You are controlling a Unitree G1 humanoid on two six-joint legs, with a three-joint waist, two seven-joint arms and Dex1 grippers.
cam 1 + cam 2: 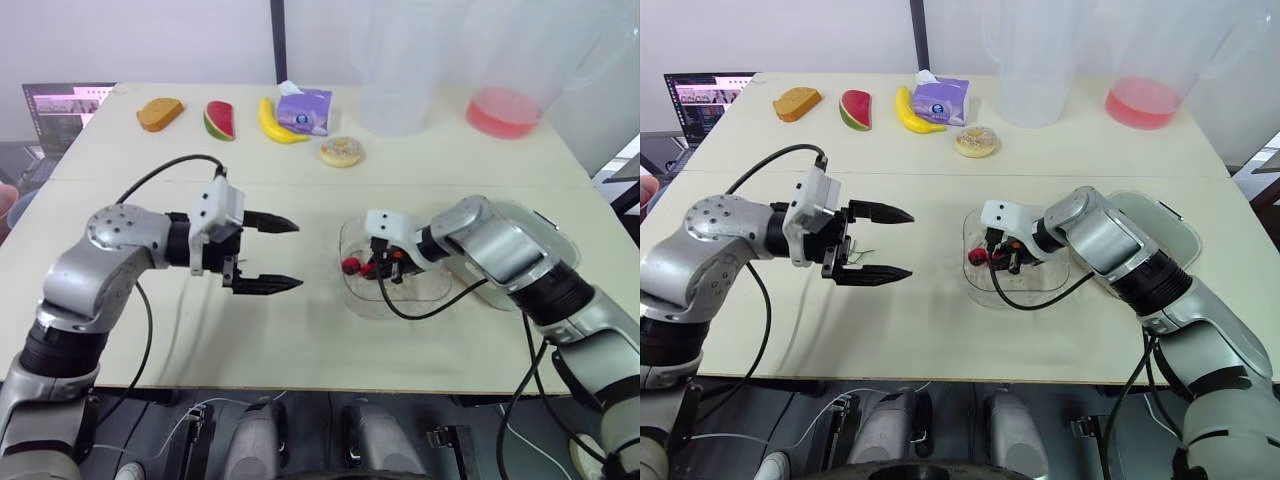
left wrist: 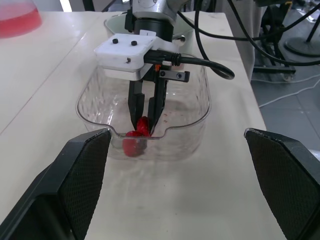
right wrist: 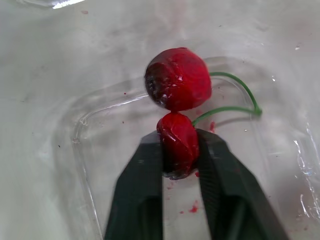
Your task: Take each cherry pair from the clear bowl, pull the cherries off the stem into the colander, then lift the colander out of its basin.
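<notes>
Cherry pair [image 3: 177, 115] in clear bowl [image 1: 395, 303], in line with right gripper [image 3: 179, 146], near cherry pinched, left gripper [image 1: 298, 255] splayed

The right arm covers most of the basin [image 1: 1175, 235] behind it; its inside cannot be told. The pink jug [image 1: 505, 105] and clear jug [image 1: 395, 95] are cut by the top edge. The right gripper [image 3: 178, 142] hides the sides of the pinched cherry [image 3: 176, 131].

No legible text or labels anywhere.
</notes>
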